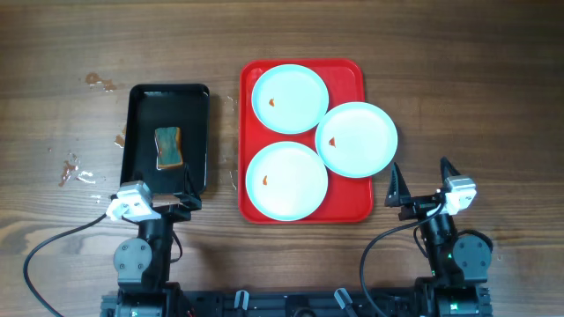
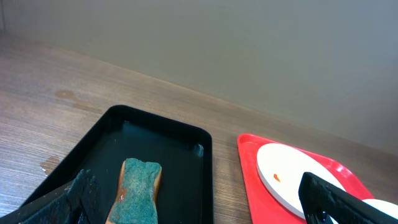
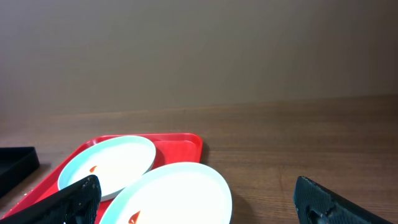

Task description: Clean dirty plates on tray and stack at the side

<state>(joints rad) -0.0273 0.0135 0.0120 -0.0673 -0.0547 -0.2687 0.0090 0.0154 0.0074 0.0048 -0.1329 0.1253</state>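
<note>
Wooden table [image 1: 493, 79], red tray [image 1: 348, 75] in the middle, three pale plates [image 1: 290, 98] on it.
The far and near plates lie inside; the right plate [image 1: 356, 138] overhangs the rim. Each has an orange spot. My left pincer [image 1: 154, 189] is spread at the black tray's [image 1: 145, 101] near edge, sponge [image 1: 167, 147] beyond. My right pincer [image 1: 421, 180] is spread too, beside the red tray.

Both arms are seen folded back, short of the tray [image 1: 352, 69]. The left claw [image 1: 155, 192] is held wide apart and empty, well off the tray's near left corner. The right claw [image 1: 421, 179] is spread wide too, empty, just beside the tray's near right corner.
</note>
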